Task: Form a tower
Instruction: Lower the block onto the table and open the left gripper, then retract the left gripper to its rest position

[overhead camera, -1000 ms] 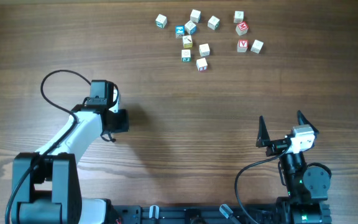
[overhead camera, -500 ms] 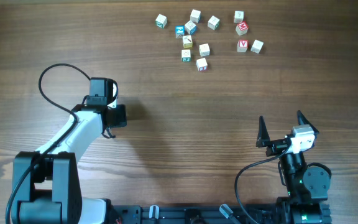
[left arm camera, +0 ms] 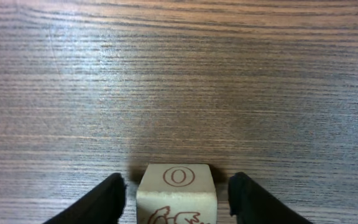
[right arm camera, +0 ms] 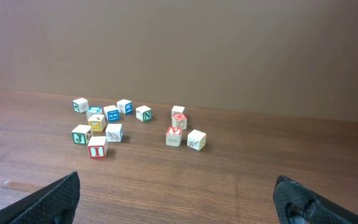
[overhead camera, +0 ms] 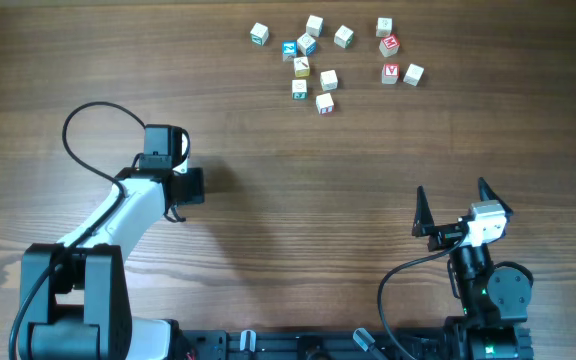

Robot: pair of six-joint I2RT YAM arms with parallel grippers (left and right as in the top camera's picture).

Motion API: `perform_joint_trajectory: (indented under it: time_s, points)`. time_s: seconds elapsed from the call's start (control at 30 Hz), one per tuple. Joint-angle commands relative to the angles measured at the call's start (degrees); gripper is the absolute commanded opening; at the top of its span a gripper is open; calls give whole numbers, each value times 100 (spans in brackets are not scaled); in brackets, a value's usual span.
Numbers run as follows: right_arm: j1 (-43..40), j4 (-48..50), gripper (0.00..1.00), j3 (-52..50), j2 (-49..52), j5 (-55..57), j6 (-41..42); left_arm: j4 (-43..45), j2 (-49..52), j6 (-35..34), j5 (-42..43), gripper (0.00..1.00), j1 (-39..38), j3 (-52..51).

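Observation:
A whitish cube (left arm camera: 176, 191) with a red "O" on one side sits on the table between the fingers of my left gripper (left arm camera: 176, 186). The gripper is open, with a gap on each side of the cube. In the overhead view the left gripper (overhead camera: 190, 186) is at centre left and hides this cube. My right gripper (overhead camera: 452, 190) is wide open and empty near the front right; in its own view (right arm camera: 176, 186) only bare wood lies between the fingers. Several loose cubes (overhead camera: 308, 60) lie scattered at the far side, also seen from the right wrist (right arm camera: 110, 127). No tower is in view.
The loose cubes form two groups: a larger one around the yellow cube (overhead camera: 301, 66) and a smaller one by the red "V" cube (overhead camera: 390, 72). Brown wooden tabletop (overhead camera: 308, 190) lies between the two arms. The left arm's cable (overhead camera: 88, 120) loops behind it.
The left gripper has shifted slightly toward the far side of the table. The right arm and the loose cubes have not moved.

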Motion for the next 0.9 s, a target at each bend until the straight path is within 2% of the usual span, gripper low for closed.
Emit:
perform_joint_trajectory:
  time_s: [0.0,0.03,0.07,0.23,0.27,0.3,0.4,0.43,0.47,0.57,0.73,0.87]
  points:
    - [24,28,100,-4,-39,-2,44,17,85,280,-74,47,26,83]
    - [24,28,100,-4,-39,-4,44,17,85,278,-74,43,26,83]
    - [24,28,100,-4,-39,-4,46,20,85,299,-74,35,28,83]
    - [24,28,100,-4,-39,-2,44,17,85,533,-74,36,28,83]
    - [24,31,100,-4,-39,-4,44,17,85,533,-74,59,28,83]
    - [24,31,100,-4,-39,-4,46,17,85,533,-74,70,26,83]
    - [24,28,100,-4,-39,-4,42,7,74,529,-72,86,26,87]
    - [24,31,100,-4,-39,-4,44,-28,26,529,-72,96,26,116]
    - [24,28,100,-4,-39,-4,44,-144,-107,529,-70,100,26,212]
    - [24,31,100,-4,-39,-4,46,-601,-715,529,-72,100,26,686]
    - [24,31,100,-4,-39,-4,39,-2586,-2500,295,-7,100,26,2205]
    - [24,28,100,-4,-39,-4,44,-4135,-4258,225,424,100,26,2529]
